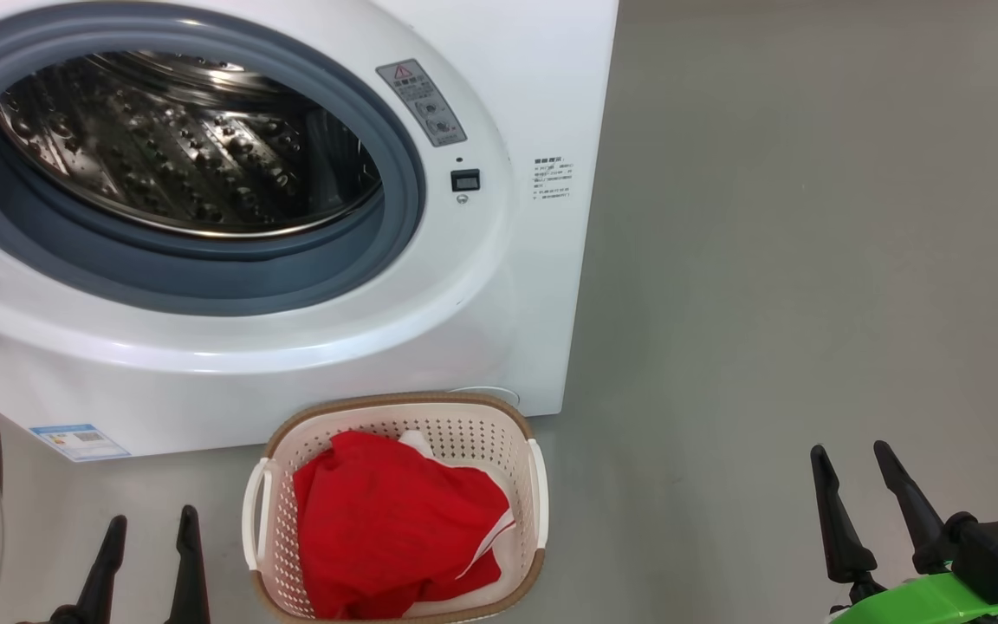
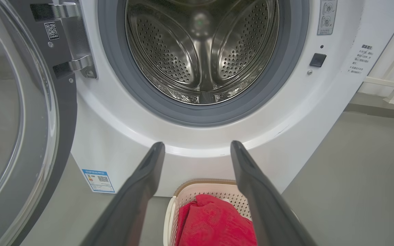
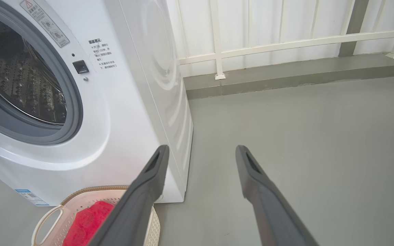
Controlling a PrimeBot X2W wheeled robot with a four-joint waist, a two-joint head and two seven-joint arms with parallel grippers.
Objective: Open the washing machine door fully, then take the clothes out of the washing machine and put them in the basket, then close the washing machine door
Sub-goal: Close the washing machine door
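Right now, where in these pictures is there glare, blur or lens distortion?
Head view: sharp, small highlights on the steel drum. Left wrist view: the washing machine door glass reflects palely; the near fingers look soft. Right wrist view: the wide lens makes the white railing posts lean.

Right gripper (image 3: 201, 147), jaws apart, over floor (image 3: 303, 136) beside washing machine (image 3: 121, 112); clothes (image 3: 87, 222) in basket (image 3: 91, 189)

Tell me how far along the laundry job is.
Done: the round black-rimmed glass door stands open, the perforated steel drum looks empty, red clothes lie in the cream perforated basket. In hand: nothing; left gripper and right gripper open, empty. Left: closing that door.
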